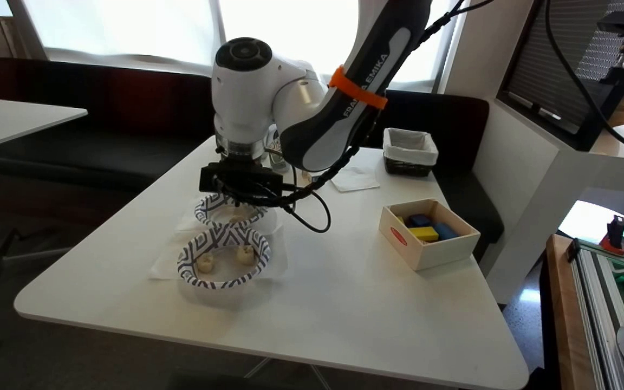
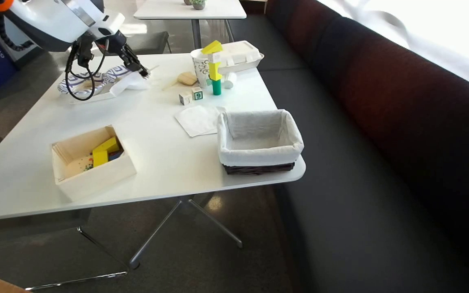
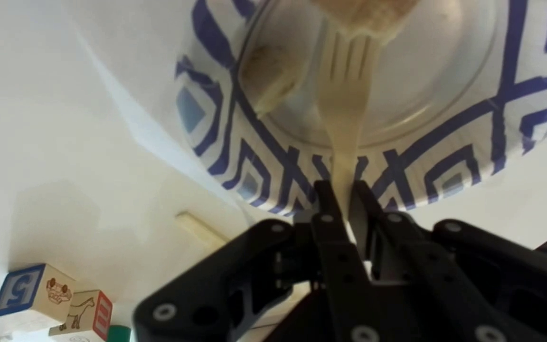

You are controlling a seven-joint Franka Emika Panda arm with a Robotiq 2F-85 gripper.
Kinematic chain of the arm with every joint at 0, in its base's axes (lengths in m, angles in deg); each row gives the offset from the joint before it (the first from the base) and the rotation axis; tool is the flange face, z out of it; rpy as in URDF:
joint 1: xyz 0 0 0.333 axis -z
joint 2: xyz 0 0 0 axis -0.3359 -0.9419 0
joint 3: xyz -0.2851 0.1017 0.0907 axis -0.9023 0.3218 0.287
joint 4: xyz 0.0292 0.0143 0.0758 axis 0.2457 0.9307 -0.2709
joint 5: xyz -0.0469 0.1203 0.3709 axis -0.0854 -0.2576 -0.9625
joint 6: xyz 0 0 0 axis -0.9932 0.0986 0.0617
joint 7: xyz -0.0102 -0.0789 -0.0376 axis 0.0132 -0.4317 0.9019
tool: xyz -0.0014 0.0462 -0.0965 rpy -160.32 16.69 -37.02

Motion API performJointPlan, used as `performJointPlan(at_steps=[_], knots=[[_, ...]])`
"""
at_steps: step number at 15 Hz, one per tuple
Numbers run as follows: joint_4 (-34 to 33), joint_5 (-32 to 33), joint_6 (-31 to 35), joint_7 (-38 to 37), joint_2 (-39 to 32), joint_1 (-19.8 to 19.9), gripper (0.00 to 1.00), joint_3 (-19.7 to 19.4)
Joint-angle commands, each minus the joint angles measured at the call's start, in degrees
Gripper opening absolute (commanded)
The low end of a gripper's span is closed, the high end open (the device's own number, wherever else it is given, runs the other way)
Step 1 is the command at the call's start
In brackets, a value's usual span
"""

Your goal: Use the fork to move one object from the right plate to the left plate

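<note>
My gripper (image 3: pixel 341 186) is shut on the handle of a pale wooden fork (image 3: pixel 344 102). It is above the far patterned plate (image 1: pixel 203 212) in an exterior view, and its fingers (image 2: pixel 143 74) also show in an exterior view. In the wrist view the fork reaches over a blue-and-white plate (image 3: pixel 264 178). Its tines meet a pale food piece (image 3: pixel 373 14) at the top edge; I cannot tell whether they pierce it. Another pale piece (image 3: pixel 273 76) lies left of the tines. The nearer plate (image 1: pixel 220 284) holds two banana-like pieces (image 1: pixel 205 262) (image 1: pixel 245 254).
A wooden box (image 1: pixel 442 252) of coloured blocks and a lined basket (image 2: pixel 259 156) stand on the table. Napkins (image 2: pixel 198 120), letter blocks (image 2: pixel 185 98), a block stack (image 2: pixel 216 86), a cup (image 2: pixel 200 65) and a white carton (image 2: pixel 238 57) are beyond the plates.
</note>
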Motion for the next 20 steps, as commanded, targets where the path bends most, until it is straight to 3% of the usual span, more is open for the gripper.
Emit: performJointPlan(at_steps=[1,20], knots=[[0.3,-1.9,3.0,2.3,-1.6,2.9,0.03,2.4],[2.9,-1.9,3.4,2.5,1.0,9.7,0.03,8.7]])
